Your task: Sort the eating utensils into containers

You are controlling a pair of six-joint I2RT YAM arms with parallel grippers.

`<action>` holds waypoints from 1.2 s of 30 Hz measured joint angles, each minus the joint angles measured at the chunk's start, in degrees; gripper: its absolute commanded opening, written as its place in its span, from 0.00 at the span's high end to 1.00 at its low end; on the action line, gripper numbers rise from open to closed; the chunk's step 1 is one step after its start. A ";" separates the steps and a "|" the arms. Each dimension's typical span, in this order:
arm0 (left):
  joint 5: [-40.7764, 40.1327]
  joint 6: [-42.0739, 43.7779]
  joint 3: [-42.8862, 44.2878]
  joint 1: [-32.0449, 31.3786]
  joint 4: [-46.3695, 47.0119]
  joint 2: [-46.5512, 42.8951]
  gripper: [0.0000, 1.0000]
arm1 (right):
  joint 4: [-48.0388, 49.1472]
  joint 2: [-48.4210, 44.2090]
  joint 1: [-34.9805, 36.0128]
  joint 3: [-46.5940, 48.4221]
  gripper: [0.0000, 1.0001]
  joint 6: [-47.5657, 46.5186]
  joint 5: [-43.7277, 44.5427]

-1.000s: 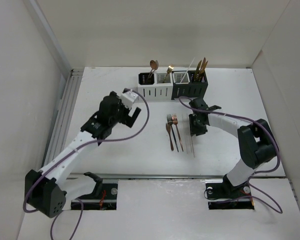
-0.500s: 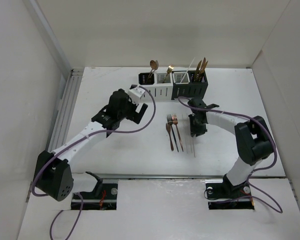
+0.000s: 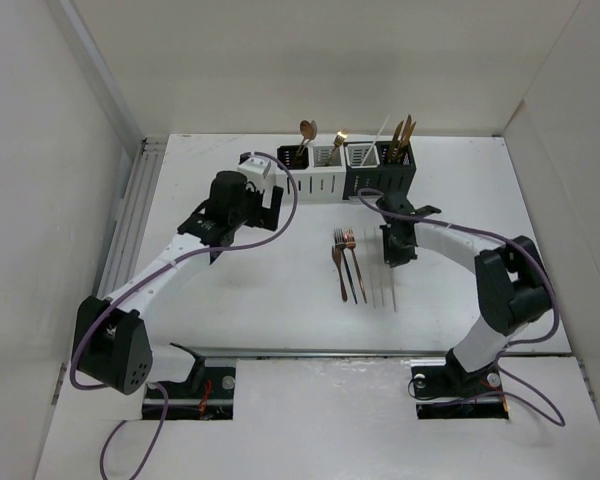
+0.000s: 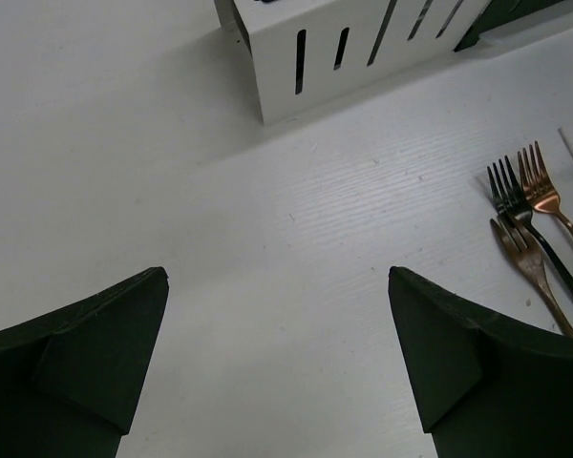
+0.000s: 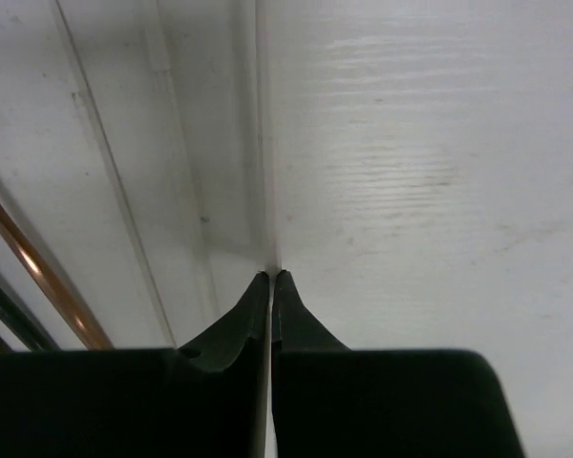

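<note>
Four slotted holders (image 3: 345, 180) stand in a row at the back, two white-sided on the left and two black-sided on the right, with spoons, forks and a white stick upright in them. Three forks (image 3: 346, 262) lie on the table; they also show in the left wrist view (image 4: 530, 234). Thin white sticks (image 3: 388, 290) lie right of them. My right gripper (image 3: 397, 255) is shut on one white stick (image 5: 263, 143) at table level (image 5: 271, 277). My left gripper (image 3: 268, 200) is open and empty (image 4: 277, 353) in front of the white holder (image 4: 363, 38).
A second white stick (image 5: 95, 143) and a copper handle (image 5: 29, 277) lie just left of the right gripper. White walls enclose the table on the left, back and right. A ridged rail (image 3: 130, 230) runs along the left edge.
My left arm has swung back and a little left, nearer the white holders, still open. My right gripper has stayed almost in place.
</note>
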 measured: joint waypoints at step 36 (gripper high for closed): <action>-5.11 -11.69 -4.13 0.00 0.31 0.61 0.11 | 49.37 21.73 -0.55 36.17 0.98 -8.17 18.84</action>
